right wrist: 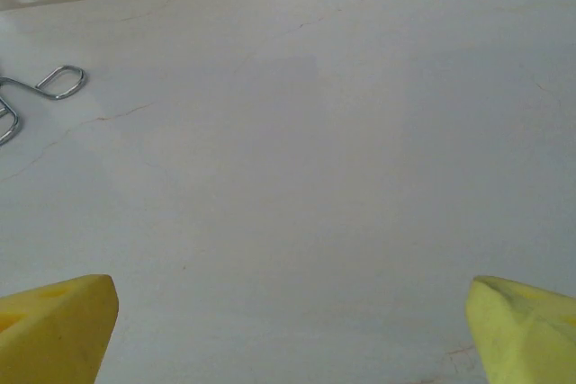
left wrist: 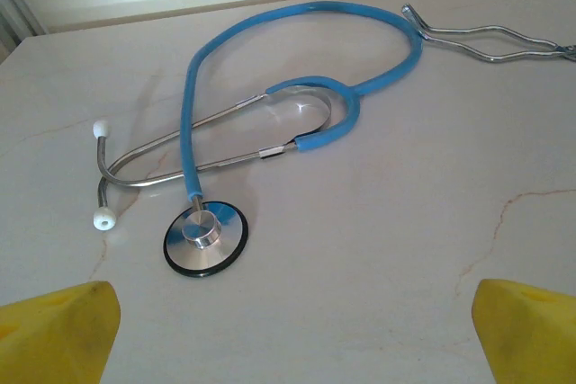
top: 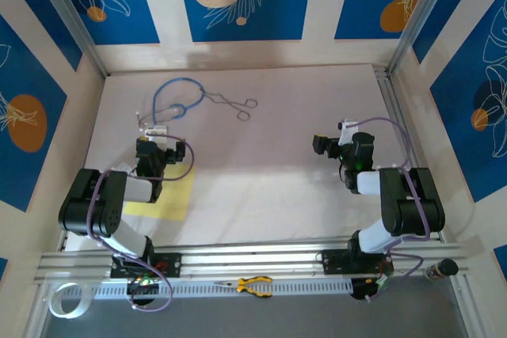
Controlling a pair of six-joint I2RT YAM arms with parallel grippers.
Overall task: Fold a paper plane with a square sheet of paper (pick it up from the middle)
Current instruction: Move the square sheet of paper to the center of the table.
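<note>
- Blue-panelled walls closed in a pale marbled desk (top: 277, 195) on three sides, with a metal rail along its near edge.
- Stage, as judged: not begun. The square sheet of paper (top: 173, 195) lay flat by the near-left corner of the desk, with no crease visible. Its left part was hidden under the left arm. No paper plane had been formed.
- The left gripper (left wrist: 288, 339) was spread wide with nothing between its fingers. It hung past the sheet's far edge, facing a blue stethoscope (left wrist: 204, 238).
- The right gripper (right wrist: 288, 339) was just as wide and empty, over bare desk right of centre and well apart from the sheet.
- Left to do: the pickup from the middle and every fold.
- Room: the stethoscope and a ring-handled metal clamp (top: 226, 100) took up the far-left part of the desk. The centre and right side were bare, likely the best folding ground.
- The sheet sat close to the near edge and the left arm's base, a cramped reach.
- Yellow-handled pliers (top: 253, 284) lay on the near rail, off the working surface.
</note>
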